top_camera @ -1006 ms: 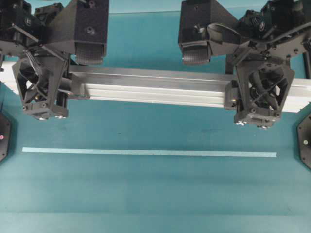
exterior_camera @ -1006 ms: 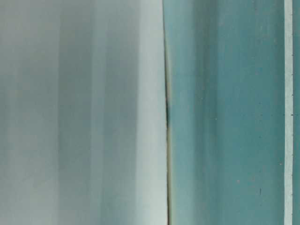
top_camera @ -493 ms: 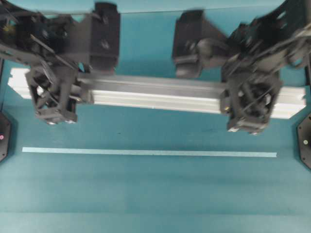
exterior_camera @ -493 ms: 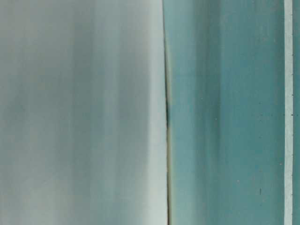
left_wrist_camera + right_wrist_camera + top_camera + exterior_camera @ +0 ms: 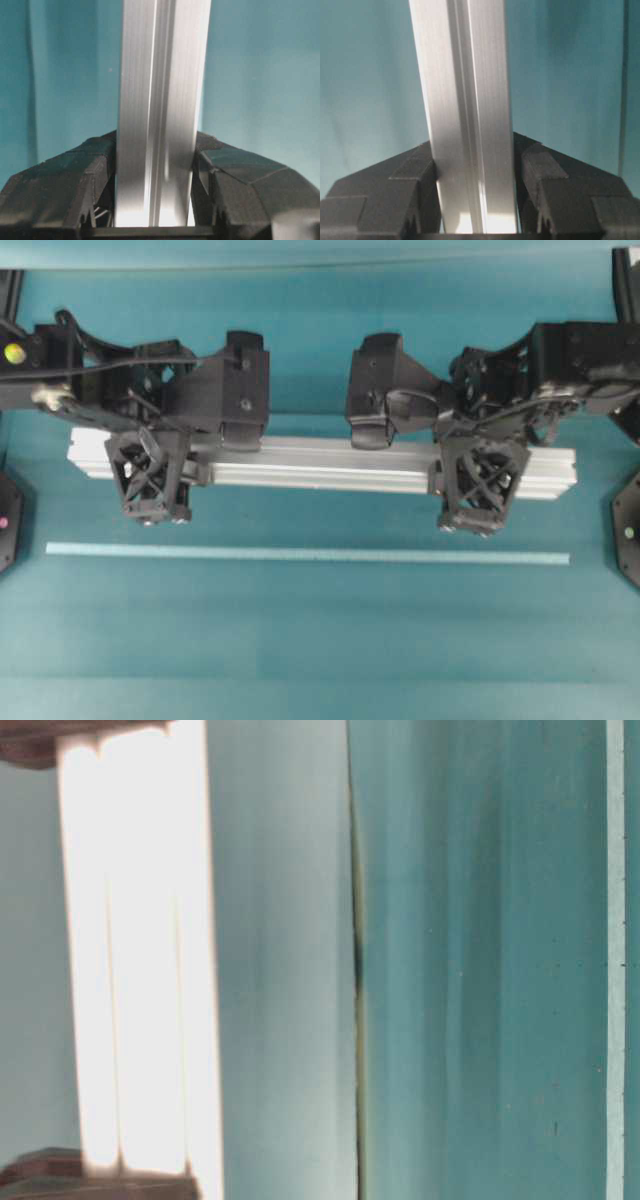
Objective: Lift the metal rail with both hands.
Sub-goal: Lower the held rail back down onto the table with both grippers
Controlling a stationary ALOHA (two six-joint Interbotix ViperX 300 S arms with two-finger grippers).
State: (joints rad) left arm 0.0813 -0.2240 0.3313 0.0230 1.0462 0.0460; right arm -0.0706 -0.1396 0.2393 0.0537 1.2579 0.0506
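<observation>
the metal rail (image 5: 320, 464) lies crosswise in the overhead view, gripped near each end. the left claw (image 5: 152, 480) is clenched on it close to its left end, and the right claw (image 5: 478, 490) is clenched on it close to its right end. both wrist views confirm this: in the left wrist view the rail (image 5: 157, 115) runs up between the 2 black fingers (image 5: 80, 180), which press its sides, and the right wrist view shows the same, with the rail (image 5: 465, 115) squeezed between that claw's fingers (image 5: 555, 185).

as for progress, the grasp by both hands looks done. whether the rail is off the worktop (image 5: 320, 640) is harder to say from above. the table-level view shows a bright, overexposed bar (image 5: 135, 960) that is probably the rail, with dark shapes at both of its ends, but it does not make the gap beneath plain. my judgement is that the rail is carried well above the surface, level from end to end. what may remain is an even lowering with both arms together.

count: 1 metal rail, 2 claws, 2 arms, 1 thin pale tape strip (image 5: 308, 555) lying flat on the worktop, nearer the camera than the rail and apart from it. nothing else sits on the teal surface that i can make out.
</observation>
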